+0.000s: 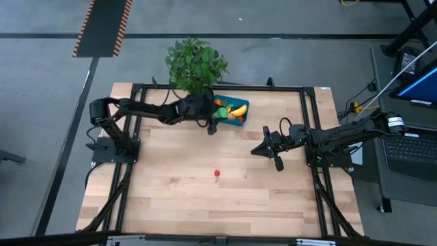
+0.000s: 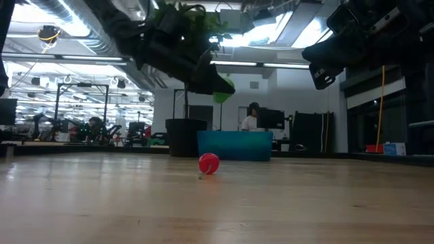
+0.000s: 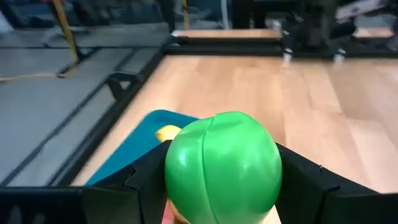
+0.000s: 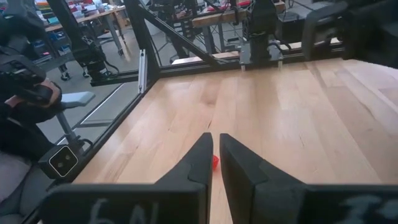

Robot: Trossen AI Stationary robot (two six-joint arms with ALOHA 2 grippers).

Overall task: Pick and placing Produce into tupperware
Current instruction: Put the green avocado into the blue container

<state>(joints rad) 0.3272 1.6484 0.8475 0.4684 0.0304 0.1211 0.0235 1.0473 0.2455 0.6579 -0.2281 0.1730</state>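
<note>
My left gripper [image 3: 222, 183] reaches from the table's left side and is shut on a round green produce piece [image 3: 222, 168], which hangs high above the table [image 2: 222, 91]. The gripper is beside the teal tupperware [image 1: 235, 113] at the table's far middle. The tupperware holds a yellow banana [image 3: 168, 132] and orange and green pieces. A small red produce piece [image 1: 217, 173] rests on the bare wood at mid-table [image 2: 209, 163]. My right gripper [image 4: 216, 146] hovers shut over the table's right half [image 1: 263, 149], with nothing in it. My left gripper pinches the green piece between its two fingers, one on each of its opposite sides [image 3: 174, 177]. The fingers come from the table's left, slanting a little downward. The piece is lifted clear of the table, just beside the tupperware's edge [image 3: 134, 152].
A leafy potted plant [image 1: 196, 63] stands at the far edge just behind the tupperware, its dark pot [image 2: 184, 137] to the container's left in the low view. A black frame [image 1: 311, 123] rims the table. Open wood lies across the near half.
</note>
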